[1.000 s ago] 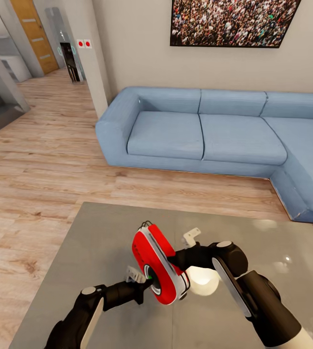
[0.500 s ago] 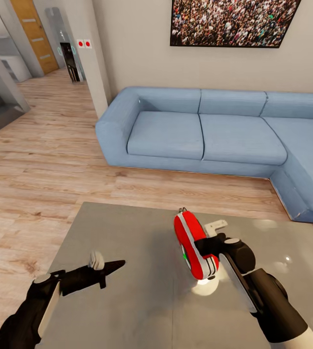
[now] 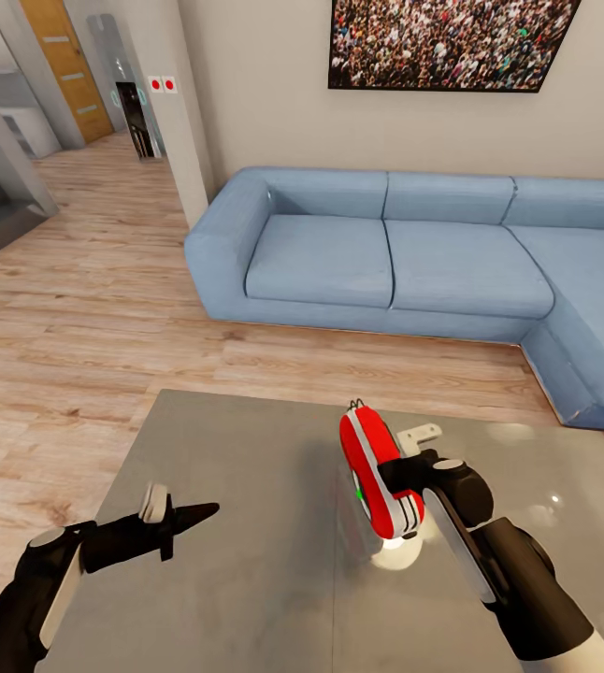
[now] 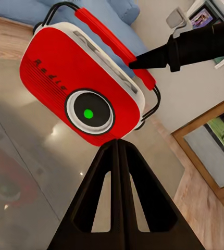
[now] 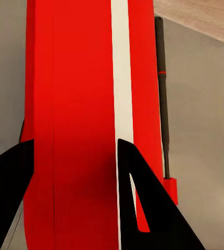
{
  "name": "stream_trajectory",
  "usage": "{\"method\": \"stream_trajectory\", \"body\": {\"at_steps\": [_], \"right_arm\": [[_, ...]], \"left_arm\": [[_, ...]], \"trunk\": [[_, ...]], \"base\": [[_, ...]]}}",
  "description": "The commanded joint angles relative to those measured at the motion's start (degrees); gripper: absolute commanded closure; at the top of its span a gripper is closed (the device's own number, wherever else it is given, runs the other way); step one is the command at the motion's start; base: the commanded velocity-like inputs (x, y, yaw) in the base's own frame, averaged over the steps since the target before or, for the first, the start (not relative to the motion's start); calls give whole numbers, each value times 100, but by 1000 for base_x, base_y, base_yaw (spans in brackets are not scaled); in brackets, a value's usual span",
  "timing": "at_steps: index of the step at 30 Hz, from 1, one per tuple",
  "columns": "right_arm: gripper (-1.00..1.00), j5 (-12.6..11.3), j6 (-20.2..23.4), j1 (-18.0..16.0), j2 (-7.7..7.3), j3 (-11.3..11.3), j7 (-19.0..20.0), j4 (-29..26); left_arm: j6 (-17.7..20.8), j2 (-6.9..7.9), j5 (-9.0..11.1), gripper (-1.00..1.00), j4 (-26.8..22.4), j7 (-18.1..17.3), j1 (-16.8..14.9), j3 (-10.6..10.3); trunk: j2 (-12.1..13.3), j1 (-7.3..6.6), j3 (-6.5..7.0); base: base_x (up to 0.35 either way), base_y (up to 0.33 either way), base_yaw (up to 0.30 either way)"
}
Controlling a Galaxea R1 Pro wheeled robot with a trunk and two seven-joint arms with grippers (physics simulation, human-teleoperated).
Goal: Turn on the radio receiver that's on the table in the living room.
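right gripper (image 3: 397, 483) clamps red radio receiver (image 3: 375, 483).

A bright red radio receiver (image 3: 377, 477) with white trim stripes, a red handle, and a round black dial ringed in white with a green light at its centre (image 4: 88, 113). Black script lettering runs across its red front. A glossy grey-brown worktop (image 3: 246, 579). Black fingers (image 3: 190, 513) on black arms. A light blue sofa (image 3: 405, 252), light wood plank floor (image 3: 87, 318), and a multicoloured crowd picture (image 3: 447, 42) in a black frame.
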Motion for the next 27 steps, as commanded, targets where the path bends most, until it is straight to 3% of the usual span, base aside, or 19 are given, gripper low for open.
{"method": "stream_trajectory", "body": {"at_steps": [1,27], "right_arm": [[100,23,2,-1,1,0,-3,0],[100,23,2,-1,69,69,-25,318]], "left_arm": [[0,-1,0,100,0,0,0,-2],[-8,-43,0,100,34,67,0,-5]], "trunk": [[0,0,0],[0,0,0]], "base": [[0,0,0],[0,0,0]]}}
